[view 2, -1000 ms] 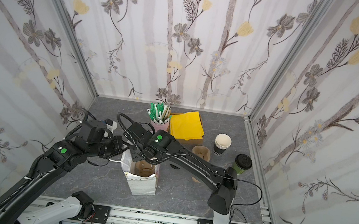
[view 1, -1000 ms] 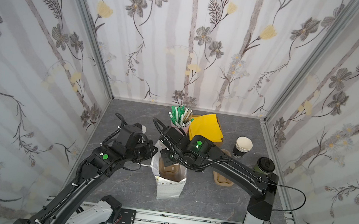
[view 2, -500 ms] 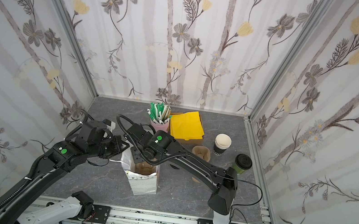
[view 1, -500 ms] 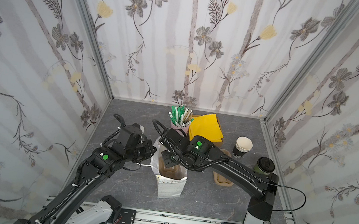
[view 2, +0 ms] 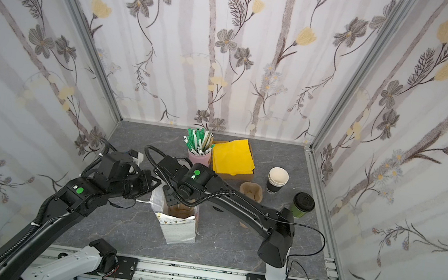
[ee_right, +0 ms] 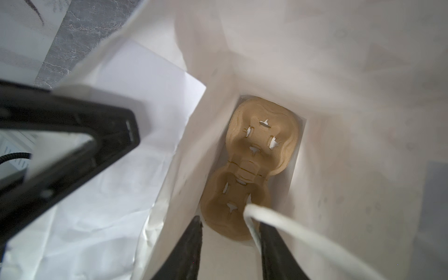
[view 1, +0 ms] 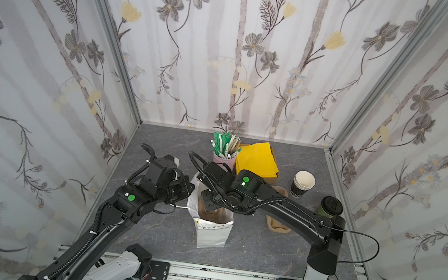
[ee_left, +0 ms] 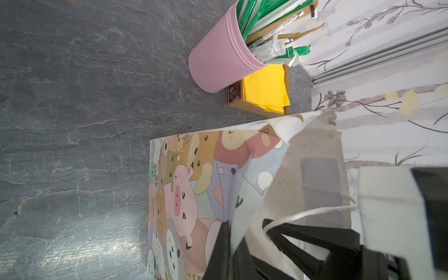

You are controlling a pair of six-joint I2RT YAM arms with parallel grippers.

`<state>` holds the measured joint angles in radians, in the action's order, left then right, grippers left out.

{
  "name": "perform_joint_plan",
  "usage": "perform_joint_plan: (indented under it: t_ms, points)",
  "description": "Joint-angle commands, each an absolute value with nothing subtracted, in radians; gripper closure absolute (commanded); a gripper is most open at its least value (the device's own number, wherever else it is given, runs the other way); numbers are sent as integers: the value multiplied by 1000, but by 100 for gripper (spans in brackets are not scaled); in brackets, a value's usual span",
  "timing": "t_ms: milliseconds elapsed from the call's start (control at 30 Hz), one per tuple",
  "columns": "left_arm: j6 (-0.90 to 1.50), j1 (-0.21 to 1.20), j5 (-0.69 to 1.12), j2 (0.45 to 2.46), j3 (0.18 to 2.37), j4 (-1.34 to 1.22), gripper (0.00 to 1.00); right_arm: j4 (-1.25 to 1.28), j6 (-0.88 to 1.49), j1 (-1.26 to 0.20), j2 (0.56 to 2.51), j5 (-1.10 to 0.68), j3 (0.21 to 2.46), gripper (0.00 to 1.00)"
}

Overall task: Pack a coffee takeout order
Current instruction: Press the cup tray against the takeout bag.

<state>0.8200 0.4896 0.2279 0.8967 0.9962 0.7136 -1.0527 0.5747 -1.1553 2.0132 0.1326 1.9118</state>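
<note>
Counting one bag, one green cup, one carrier inside.

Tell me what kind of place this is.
Probably a robot test cell staged as a coffee counter, not a real café: floral-papered walls box in a grey tabletop, two robot arms are mounted on a rail at its front, and takeout supplies sit on it: yellow napkins, stacked cups.

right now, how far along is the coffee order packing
Done: pulp carrier lies deep in the paper bag. In hand: left gripper pinches the bag's rim, right gripper open at its mouth. Left: the lidded green cup, yellow napkin and stick, all outside.
</note>
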Motion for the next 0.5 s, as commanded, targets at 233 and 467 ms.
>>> perform_joint_plan:
  t_ms: [233,467]
  points:
    - [819,489,200,901,991,723,100,-934,562,-1146,1973,50,1907,85]
    - [822,489,172,883,981,725,100,-939,601,-1123,1860,50,1856,100]
